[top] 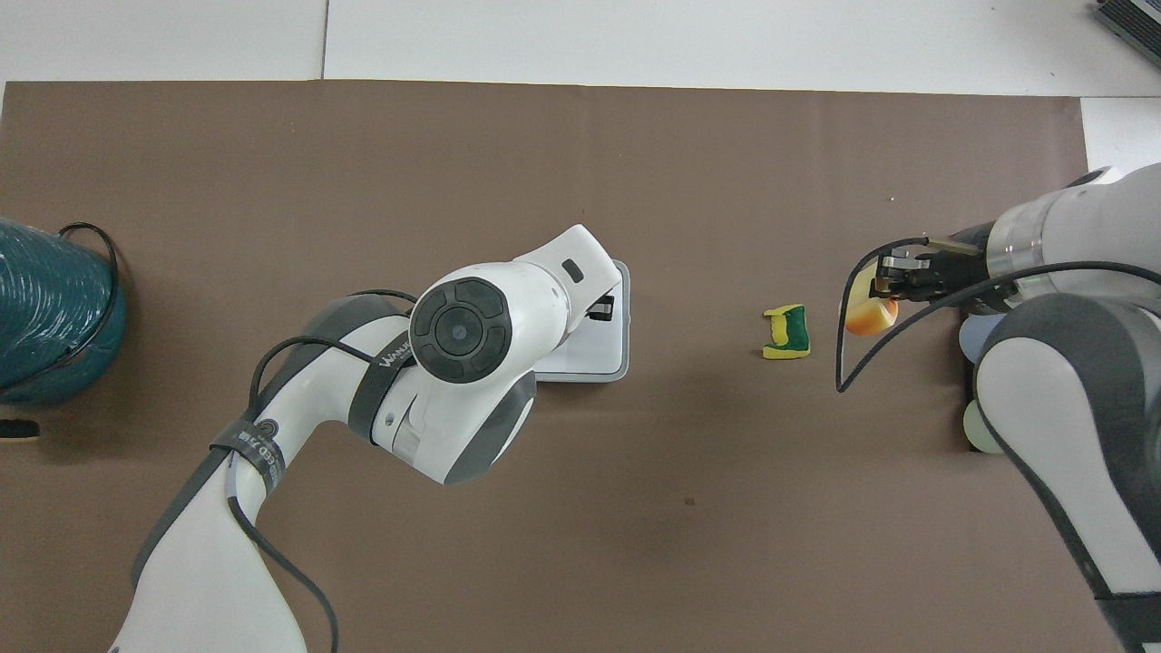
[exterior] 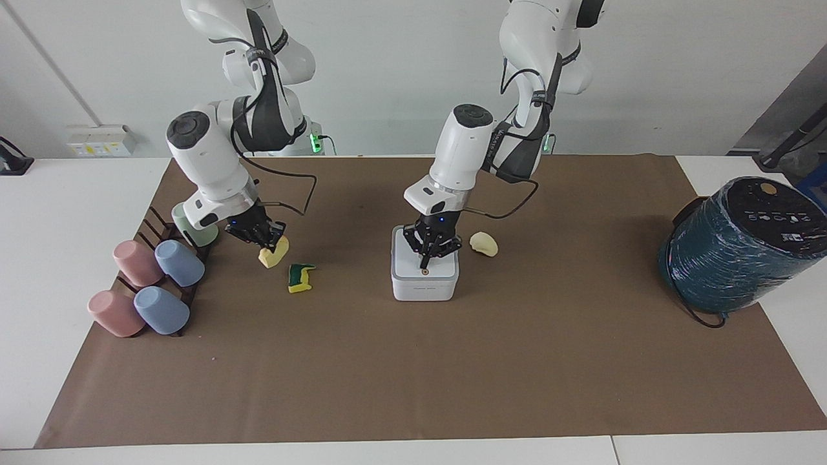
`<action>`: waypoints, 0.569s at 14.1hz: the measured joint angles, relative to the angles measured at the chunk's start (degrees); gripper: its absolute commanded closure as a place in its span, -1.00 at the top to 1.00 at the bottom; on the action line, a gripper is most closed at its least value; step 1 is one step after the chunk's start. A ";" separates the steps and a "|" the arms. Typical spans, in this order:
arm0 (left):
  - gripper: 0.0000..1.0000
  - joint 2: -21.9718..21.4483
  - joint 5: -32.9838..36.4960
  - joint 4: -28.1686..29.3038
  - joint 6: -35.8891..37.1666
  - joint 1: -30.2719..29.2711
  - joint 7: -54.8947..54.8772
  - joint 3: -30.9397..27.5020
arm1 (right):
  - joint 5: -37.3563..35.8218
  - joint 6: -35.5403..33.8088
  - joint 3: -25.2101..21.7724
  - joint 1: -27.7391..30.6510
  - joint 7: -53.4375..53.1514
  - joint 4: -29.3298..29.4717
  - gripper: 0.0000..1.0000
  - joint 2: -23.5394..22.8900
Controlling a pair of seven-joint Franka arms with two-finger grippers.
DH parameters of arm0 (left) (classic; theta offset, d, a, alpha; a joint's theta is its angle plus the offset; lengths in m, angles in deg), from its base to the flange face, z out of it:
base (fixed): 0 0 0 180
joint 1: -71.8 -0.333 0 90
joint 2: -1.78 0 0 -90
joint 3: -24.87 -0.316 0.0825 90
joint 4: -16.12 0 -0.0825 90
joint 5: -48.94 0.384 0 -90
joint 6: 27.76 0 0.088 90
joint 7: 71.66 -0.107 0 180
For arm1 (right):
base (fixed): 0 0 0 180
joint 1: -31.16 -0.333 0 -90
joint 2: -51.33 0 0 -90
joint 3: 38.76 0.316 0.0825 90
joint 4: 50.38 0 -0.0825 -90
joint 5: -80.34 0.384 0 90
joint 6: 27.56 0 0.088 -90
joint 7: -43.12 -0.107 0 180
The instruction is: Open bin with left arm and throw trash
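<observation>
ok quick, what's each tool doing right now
left tool: shut, empty, tips over the bin lid near its button.
right tool: shut on the yellow fruit chunk, raised off the mat.

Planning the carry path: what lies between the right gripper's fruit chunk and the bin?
Only the yellow-and-green sponge bit lies between the fruit chunk and the bin; otherwise bare brown paper, clearest in the overhead view.
</observation>
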 measured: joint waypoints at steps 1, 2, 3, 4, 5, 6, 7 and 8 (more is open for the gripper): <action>-1.00 -0.55 0.00 -0.04 1.45 0.07 0.00 0.02 | 0.64 0.05 0.04 -0.50 -1.00 0.48 -1.00 -0.19; -1.00 -1.34 0.00 -0.02 3.58 0.09 0.00 0.05 | 2.31 0.16 0.05 -1.05 -2.09 0.96 -1.00 -0.43; -1.00 -2.44 0.00 -0.01 6.27 0.09 0.00 0.01 | 4.21 0.33 0.09 -1.52 -3.37 1.73 -1.00 -0.79; -1.00 -3.80 0.00 0.01 9.31 0.09 0.01 -0.09 | 5.24 0.38 0.11 -1.81 -4.31 2.72 -1.00 -1.21; -1.00 -5.40 0.00 0.02 12.82 0.08 0.01 -0.24 | 5.83 0.38 0.13 -1.91 -4.96 3.78 -1.00 -1.66; -1.00 -7.04 0.00 0.05 16.33 0.08 0.01 -0.44 | 6.74 0.60 0.11 -1.91 -5.22 4.61 -1.00 -2.07; -1.00 -8.60 0.00 0.11 19.76 0.06 0.01 -0.61 | 8.34 1.77 0.12 -1.97 -5.77 5.17 -1.00 -2.45; -1.00 -9.79 0.00 0.21 22.75 0.02 0.02 -0.72 | 10.12 3.64 0.10 -2.47 -6.95 5.36 -1.00 -2.79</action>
